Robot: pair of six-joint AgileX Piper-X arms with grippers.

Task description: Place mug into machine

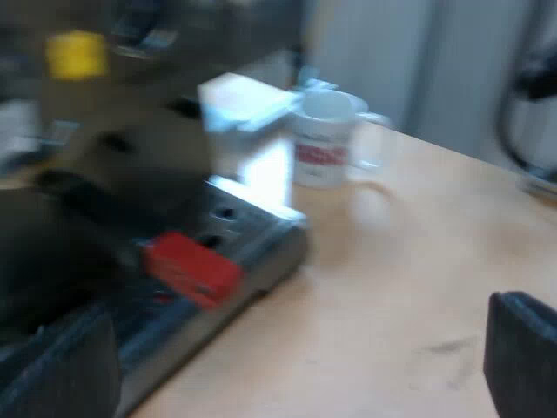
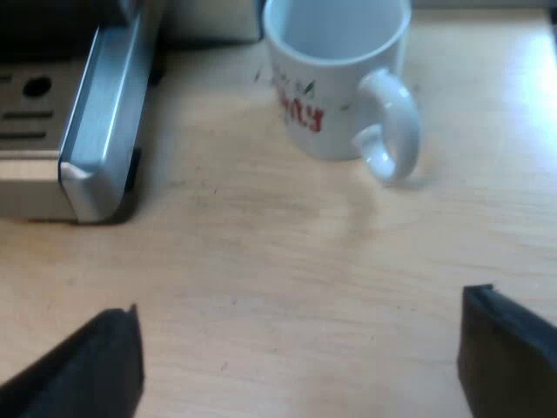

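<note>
A white mug [image 2: 335,78] with red lettering stands upright on the wooden table, its handle [image 2: 392,126] turned toward my right gripper [image 2: 300,353]. That gripper is open, a short way off the mug, with nothing between its fingers. The mug [image 1: 326,139] also stands beside the espresso machine's metal drip tray [image 1: 252,235]. The red end of the holder's handle [image 1: 191,266] sticks out at the machine's front, over the tray. My left gripper [image 1: 291,366] is open, near the tray's corner, holding nothing.
The machine's tray edge [image 2: 100,131] lies close to the mug. Bare wooden tabletop [image 1: 409,287] stretches between the grippers and the mug. A yellow object [image 1: 77,52] shows blurred up at the machine. A pale wall stands behind the table.
</note>
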